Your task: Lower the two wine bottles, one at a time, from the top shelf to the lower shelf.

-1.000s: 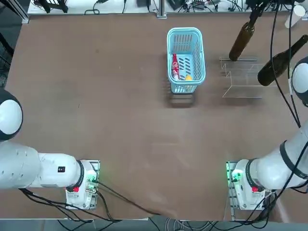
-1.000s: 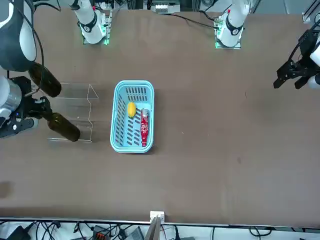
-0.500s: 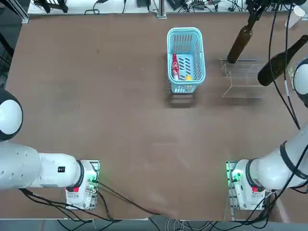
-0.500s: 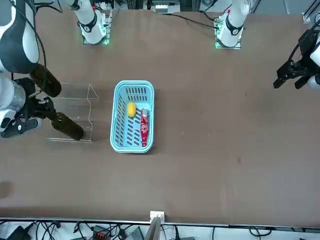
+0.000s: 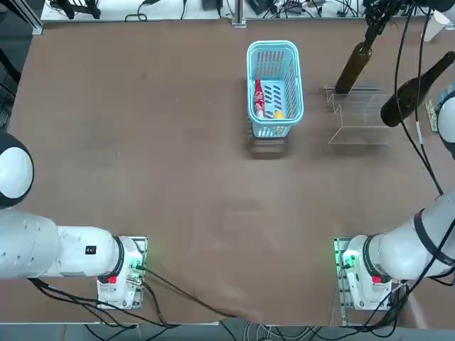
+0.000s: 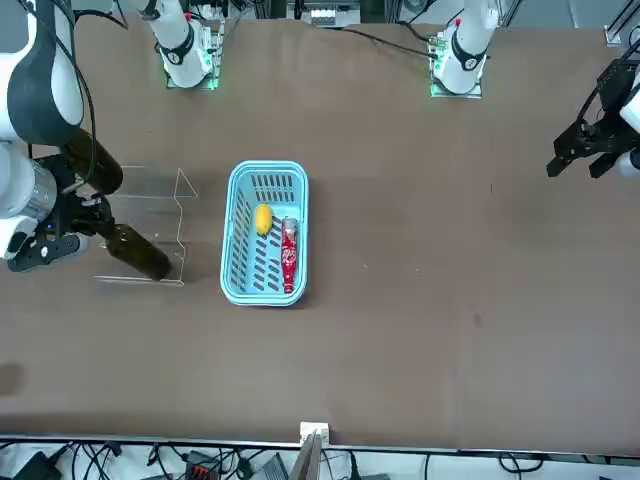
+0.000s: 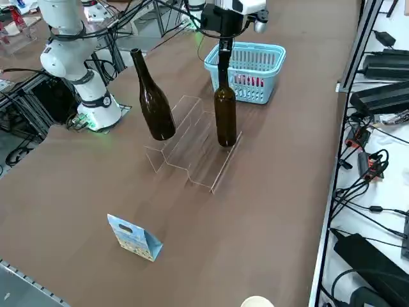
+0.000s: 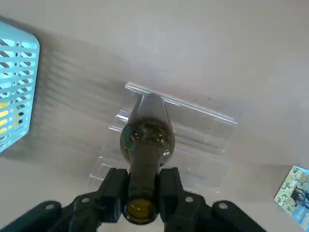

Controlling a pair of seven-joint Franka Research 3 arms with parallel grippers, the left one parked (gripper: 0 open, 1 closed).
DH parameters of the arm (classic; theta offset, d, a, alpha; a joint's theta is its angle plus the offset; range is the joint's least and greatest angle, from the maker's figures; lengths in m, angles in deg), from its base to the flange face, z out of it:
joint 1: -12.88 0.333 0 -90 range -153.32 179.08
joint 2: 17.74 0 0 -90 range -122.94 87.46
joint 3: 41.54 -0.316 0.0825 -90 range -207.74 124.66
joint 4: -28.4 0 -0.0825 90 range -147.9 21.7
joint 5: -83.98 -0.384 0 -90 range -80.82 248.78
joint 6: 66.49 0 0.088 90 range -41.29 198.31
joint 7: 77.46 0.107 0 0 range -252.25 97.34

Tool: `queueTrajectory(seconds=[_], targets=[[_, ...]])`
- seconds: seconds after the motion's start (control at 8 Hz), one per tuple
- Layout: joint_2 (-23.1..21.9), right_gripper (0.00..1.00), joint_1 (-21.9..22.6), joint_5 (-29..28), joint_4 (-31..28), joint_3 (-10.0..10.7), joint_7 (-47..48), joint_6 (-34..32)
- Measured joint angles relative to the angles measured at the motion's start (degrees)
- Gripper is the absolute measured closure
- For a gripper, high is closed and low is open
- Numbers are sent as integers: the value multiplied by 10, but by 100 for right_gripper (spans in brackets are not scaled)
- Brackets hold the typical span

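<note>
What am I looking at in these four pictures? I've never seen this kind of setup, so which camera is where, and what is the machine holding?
Two white robot arms sit side by side at a brown table; only the right one works here. One picture looks straight down, one faces the robot from across the table, one looks down from the robot's right, and one comes from a camera on the working arm's wrist.

On the table stands a clear stepped stand. The right gripper is shut on the neck of one dark wine bottle, holding it upright at the stand's basket-side end; whether its base touches the stand is unclear. The second bottle stands free at the other end.

Beside the stand is a light-blue basket holding a red cola bottle and something yellow. A small blue printed card stands nearer the side camera.
</note>
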Motion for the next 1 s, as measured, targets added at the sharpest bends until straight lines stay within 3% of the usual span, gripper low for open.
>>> queueTrajectory(seconds=[0.25, 0.38, 0.5, 0.75, 0.88, 1.0], targets=[[-4, 60, 0, 0, -4, 0, 1, 0], [-8, 54, 0, 0, -5, 0, 1, 0], [-11, 44, 0, 0, -6, 0, 1, 0], [-19, 11, 0, 0, -6, 0, 2, -3], [-25, 0, -1, 0, -6, 1, 2, -7], [-34, 0, -2, 0, -6, 2, 1, -11]])
